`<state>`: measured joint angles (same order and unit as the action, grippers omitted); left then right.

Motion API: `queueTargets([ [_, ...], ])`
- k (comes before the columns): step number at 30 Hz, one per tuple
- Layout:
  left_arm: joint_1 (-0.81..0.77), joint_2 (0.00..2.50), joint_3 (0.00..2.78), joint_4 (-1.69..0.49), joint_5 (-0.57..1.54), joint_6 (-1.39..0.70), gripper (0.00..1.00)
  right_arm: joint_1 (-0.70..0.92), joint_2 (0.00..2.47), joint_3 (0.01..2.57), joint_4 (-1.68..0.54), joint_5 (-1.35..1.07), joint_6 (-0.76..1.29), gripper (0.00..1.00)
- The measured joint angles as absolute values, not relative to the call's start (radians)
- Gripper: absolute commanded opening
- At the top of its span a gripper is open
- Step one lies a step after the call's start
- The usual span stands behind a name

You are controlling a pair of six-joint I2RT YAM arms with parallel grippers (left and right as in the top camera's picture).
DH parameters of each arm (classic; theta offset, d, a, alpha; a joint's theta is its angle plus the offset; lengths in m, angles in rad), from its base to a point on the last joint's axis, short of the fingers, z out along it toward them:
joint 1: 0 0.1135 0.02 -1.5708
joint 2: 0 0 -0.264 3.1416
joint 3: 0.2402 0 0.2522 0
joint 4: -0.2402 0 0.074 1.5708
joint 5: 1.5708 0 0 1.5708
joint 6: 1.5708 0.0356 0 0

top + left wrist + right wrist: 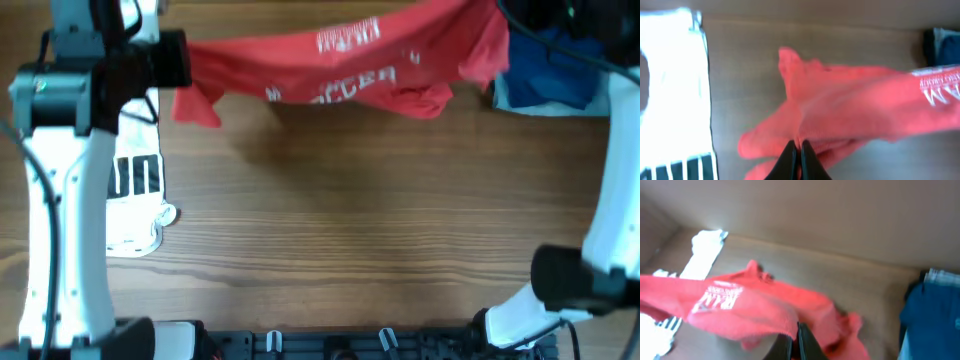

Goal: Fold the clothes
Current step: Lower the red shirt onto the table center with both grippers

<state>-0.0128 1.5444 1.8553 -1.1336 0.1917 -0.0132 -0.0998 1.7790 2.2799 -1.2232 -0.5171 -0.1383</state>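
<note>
The middle of the table (pixel 380 220) is free to pass — the red shirt (pixel 350 60) spans the far side, with the white shirt (pixel 132 225) at left and the blue garments (pixel 550 70) at right.

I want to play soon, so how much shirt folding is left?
Maybe done: the blue pile lies flat at the right side. In hand: the left fingers and the right fingers are both shut on the red shirt, stretched above the table. Left: folding that red one and the white shirt.

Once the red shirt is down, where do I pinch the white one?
Probably pinch the white T-shirt at its near corner on the table-centre side, where the edge curls up. Come from the table centre, low: elsewhere it lies flat, partly under the left arm.
</note>
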Motion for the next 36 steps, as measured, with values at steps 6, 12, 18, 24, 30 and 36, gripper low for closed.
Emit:
queueTargets([
  [6,-0.012,1.475,1.859,-1.442,0.206,-0.122,0.04,-0.1,1.686,2.286,-1.491,-0.462,-0.079,0.04],
  [12,-0.012,1.476,1.838,-1.625,0.208,-0.21,0.04,-0.1,1.696,2.222,-1.606,-0.387,-0.019,0.04],
  [18,-0.027,1.477,1.716,-1.671,0.208,-0.25,0.04,-0.1,1.697,2.028,-1.608,-0.327,0.007,0.05],
  [24,-0.097,1.477,1.525,-1.581,0.241,-0.281,0.04,-0.1,1.705,1.834,-1.594,-0.292,0.012,0.05],
  [30,-0.207,1.483,1.29,-1.485,0.339,-0.303,0.04,-0.1,1.705,1.692,-1.577,-0.282,0.017,0.17],
  [36,-0.321,1.484,1.061,-1.384,0.437,-0.349,0.06,-0.1,1.705,1.604,-1.527,-0.275,0.025,0.35],
])
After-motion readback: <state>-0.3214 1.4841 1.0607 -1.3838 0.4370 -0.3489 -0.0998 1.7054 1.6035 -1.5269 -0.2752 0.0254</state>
